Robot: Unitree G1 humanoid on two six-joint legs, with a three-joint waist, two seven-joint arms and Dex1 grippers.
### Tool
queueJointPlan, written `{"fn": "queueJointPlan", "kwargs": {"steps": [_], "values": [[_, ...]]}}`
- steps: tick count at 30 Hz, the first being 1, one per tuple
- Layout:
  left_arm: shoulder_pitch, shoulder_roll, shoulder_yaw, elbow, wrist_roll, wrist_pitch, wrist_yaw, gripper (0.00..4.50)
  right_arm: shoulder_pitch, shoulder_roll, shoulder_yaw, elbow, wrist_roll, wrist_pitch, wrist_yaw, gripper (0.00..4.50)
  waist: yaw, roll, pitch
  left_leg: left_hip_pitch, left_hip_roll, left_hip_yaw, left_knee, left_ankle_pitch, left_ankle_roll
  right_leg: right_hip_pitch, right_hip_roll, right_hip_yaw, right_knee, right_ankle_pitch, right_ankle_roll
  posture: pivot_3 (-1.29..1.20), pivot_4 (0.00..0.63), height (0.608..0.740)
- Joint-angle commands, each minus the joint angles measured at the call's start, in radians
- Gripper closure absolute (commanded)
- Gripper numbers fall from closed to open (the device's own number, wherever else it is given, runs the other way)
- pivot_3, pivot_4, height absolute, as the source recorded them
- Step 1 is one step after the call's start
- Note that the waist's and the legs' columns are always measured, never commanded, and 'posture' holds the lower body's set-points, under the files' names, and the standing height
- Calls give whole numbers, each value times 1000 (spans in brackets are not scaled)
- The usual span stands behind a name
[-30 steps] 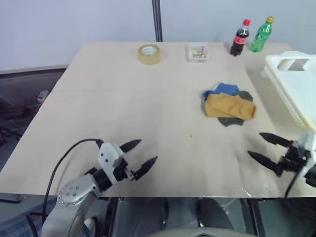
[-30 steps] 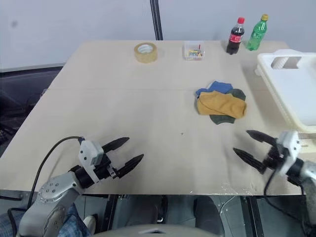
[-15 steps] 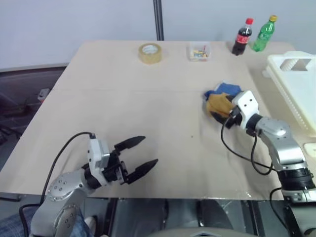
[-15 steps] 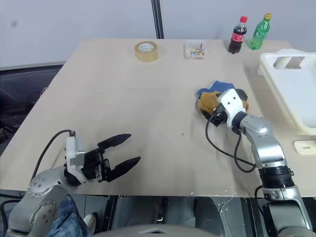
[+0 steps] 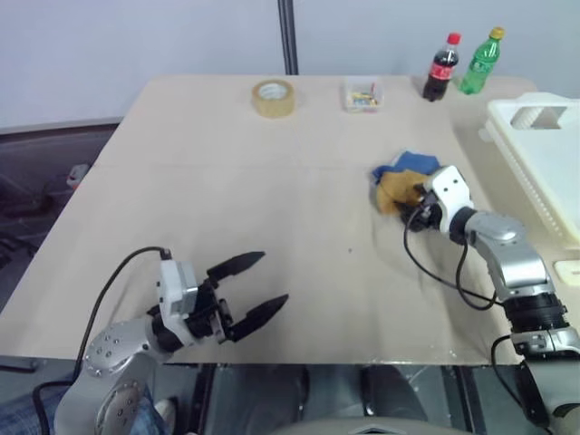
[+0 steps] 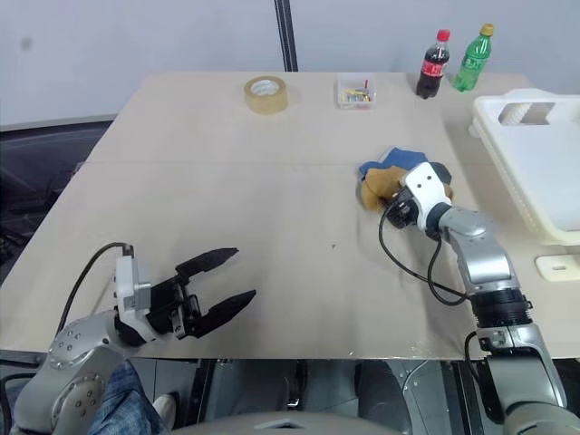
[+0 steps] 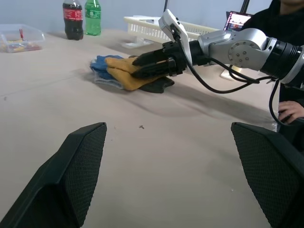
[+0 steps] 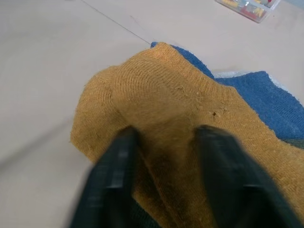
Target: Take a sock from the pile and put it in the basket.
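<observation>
so far, no sock had gone into the basket (image 5: 544,168). the basket sat at the far right edge of the surface (image 5: 236,181), and no sock could be seen in the part of it that showed.

the pile (image 5: 403,181) lay on the surface, a bit left of the basket. it had a yellow sock (image 8: 161,109) on top, with a blue sock (image 8: 256,99) and a dark green one under it.

the right tool (image 7: 142,66) was down on the pile. its 2 black fingers (image 8: 118,175) were partly drawn in, with a ridge of the yellow sock bunched up between them. they touched the sock, but it could not be told if the pinch was tight yet. the sock was not lifted; it lay flat on the pile.

the left tool (image 5: 254,285) hung low over the near left part of the surface, well apart from the pile. its fingers were spread wide and held nothing.

most of the job was left, it seemed. the right tool needed to squeeze the sock well, lift it, carry it right to the basket, and let it drop in.
</observation>
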Motion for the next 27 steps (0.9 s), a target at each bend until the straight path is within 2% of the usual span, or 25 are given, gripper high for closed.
{"fn": "queueJointPlan", "kwargs": {"steps": [1, 2, 3, 10, 18, 21, 27], "values": [[-4, -2, 12, -14, 5, -26, 3, 0, -16, -4, -16, -19, -2, -26, -6, 3923, 0, 0, 0, 0, 0, 0, 0, 0, 0, 0, 0, 0, 0, 0, 0, 0, 150, 738], [-5, -3, 10, -13, 8, -27, 4, 0, -13, -4, -16, -22, -2, -26, -7, 4276, 0, 0, 0, 0, 0, 0, 0, 0, 0, 0, 0, 0, 0, 0, 0, 0, 150, 738], [-6, -3, 9, -11, 9, -29, 4, 0, -12, -4, -17, -24, -2, -26, -8, 4401, 0, 0, 0, 0, 0, 0, 0, 0, 0, 0, 0, 0, 0, 0, 0, 0, 150, 738], [-5, 0, 7, -7, 12, -30, 1, 0, 14, -9, -21, -95, 36, -41, 42, 4401, 0, 0, 0, 0, 0, 0, 0, 0, 0, 0, 0, 0, 0, 0, 0, 0, 150, 738], [13, 5, 13, -13, 11, -30, 1, 0, 140, -120, -18, -432, 200, 209, 204, 4401, 2, 0, 0, -1, 0, 0, 0, 0, 0, 0, -1, 0, -1, 0, 0, 0, 150, 738], [17, 7, 11, -11, 11, -29, -2, 0, 199, -149, 28, -549, 258, 308, 244, 4401, 2, 0, 0, 0, 2, -1, 0, 0, 0, 0, -1, 0, -1, 0, 0, 0, 150, 738], [6, 13, 7, -7, 6, -21, -7, 0, 183, -85, 198, -554, 187, 363, 178, 4401, 1, 0, 0, 0, 3, 0, 0, 0, 0, 0, -1, 0, -1, 0, 0, 0, 150, 738]]}}
